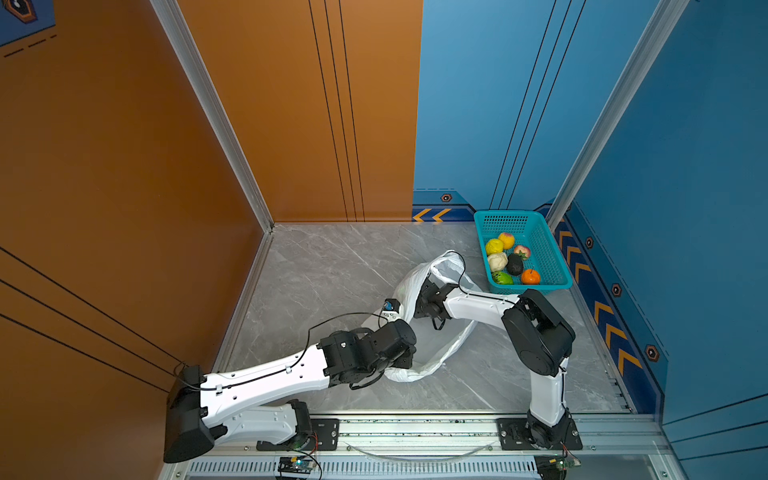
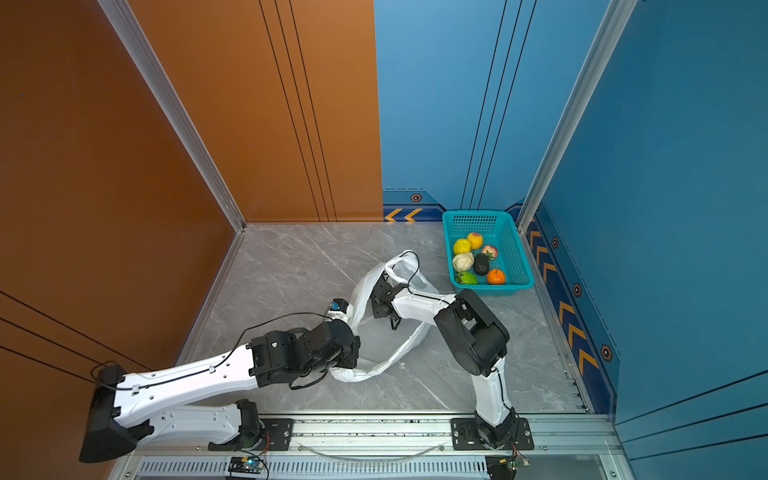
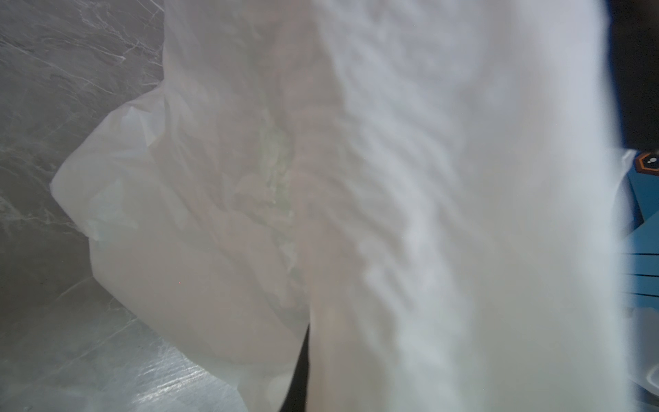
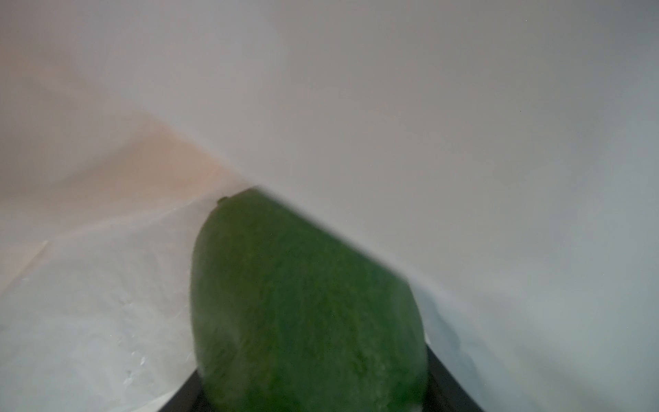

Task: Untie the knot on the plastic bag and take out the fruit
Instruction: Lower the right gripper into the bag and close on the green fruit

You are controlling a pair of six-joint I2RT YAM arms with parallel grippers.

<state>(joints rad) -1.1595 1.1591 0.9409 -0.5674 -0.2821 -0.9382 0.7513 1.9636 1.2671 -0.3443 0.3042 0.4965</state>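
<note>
fruit sits at right gripper inside plastic bag; left gripper pinches bag

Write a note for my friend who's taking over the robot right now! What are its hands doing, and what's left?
Left hand: shut, pinching the edge of the bag and holding it up and open.
Right hand: inside the bag, around a green fruit; it is unclear whether it grips the fruit yet.
Done: the bag is open, with no knot showing. Seven fruits lie in the basket.
Left: lift the green fruit out, probably into the basket. Then check the bag for more, because its inside is mostly hidden.
</note>
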